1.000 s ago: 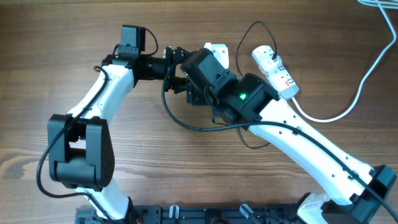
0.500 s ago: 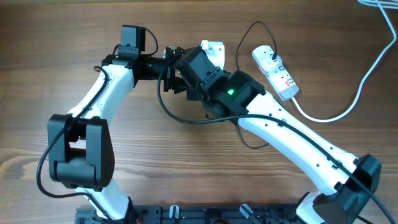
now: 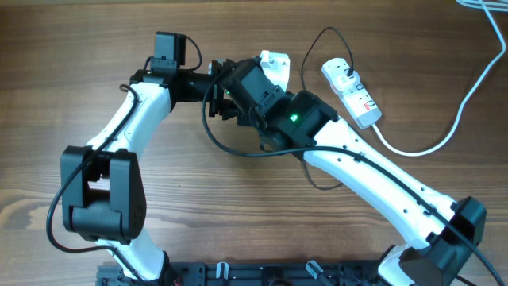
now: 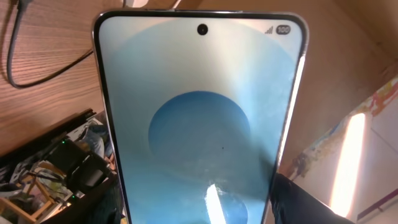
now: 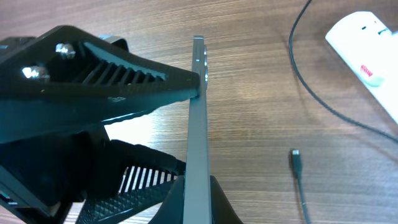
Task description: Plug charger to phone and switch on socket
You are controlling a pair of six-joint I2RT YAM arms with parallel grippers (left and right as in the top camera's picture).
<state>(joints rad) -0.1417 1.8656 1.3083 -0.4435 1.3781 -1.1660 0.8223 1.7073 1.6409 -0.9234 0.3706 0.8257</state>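
The phone [image 4: 199, 118] fills the left wrist view with its blue screen. My left gripper [image 4: 194, 202] is letting go of its two long edges, one dark finger on each side. In the right wrist view the phone [image 5: 198, 112] stands edge-on, with my right gripper [image 5: 199, 196] shut on its lower part. From overhead both grippers meet at the phone [image 3: 274, 65], which is mostly hidden. The charger's thin black cable [image 3: 316, 38] runs from the socket [image 3: 353, 91], and its connector tip [image 5: 295, 155] lies loose on the table. The socket [image 5: 367, 56] lies at the right.
A thick white cord [image 3: 444, 135] curves from the socket toward the right edge. A black arm cable [image 3: 238, 155] hangs in a loop from my right arm. The arm bases stand along the front edge.
My right arm has shifted left toward the phone and its jaws have closed on it. The left arm has stayed in place by the phone.
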